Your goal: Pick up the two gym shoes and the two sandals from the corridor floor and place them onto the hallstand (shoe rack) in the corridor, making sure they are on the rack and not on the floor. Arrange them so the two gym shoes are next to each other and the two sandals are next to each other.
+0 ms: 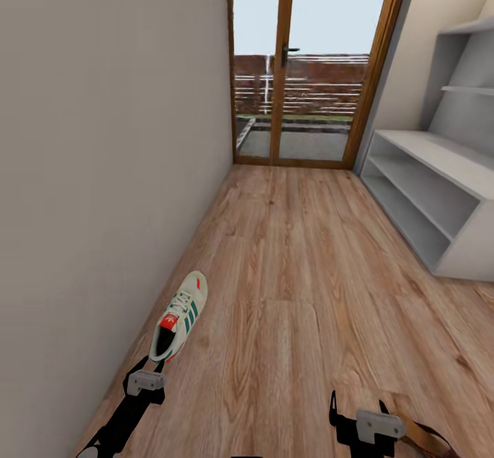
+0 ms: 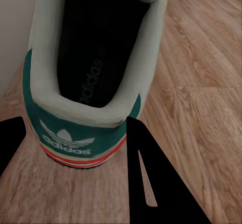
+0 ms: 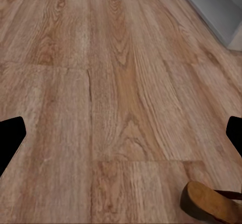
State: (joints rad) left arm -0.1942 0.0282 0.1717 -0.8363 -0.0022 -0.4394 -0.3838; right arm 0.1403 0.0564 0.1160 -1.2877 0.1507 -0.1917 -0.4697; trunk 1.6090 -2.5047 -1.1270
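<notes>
One cream gym shoe [image 1: 180,315] with green stripes lies on the corridor floor [image 1: 309,273] close to the left wall, toe pointing away from me. My left gripper [image 1: 147,370] sits right behind its heel. In the left wrist view the green heel [image 2: 80,133] lies between the two dark fingers [image 2: 151,178], and the left gripper [image 2: 75,156] is closed on it. My right gripper [image 1: 358,408] hangs open over bare planks. A brown sandal [image 1: 425,439] lies beside it at the lower right, its heel [image 3: 212,204] showing in the right wrist view. The pale grey hallstand [image 1: 439,163] stands along the right wall.
A glass door with a wooden frame [image 1: 285,101] closes the far end of the corridor. The plain wall [image 1: 103,170] runs along the left, close to the shoe. A corner of the hallstand [image 3: 217,7] shows in the right wrist view. Taller grey shelves [image 1: 470,60] rise above the hallstand.
</notes>
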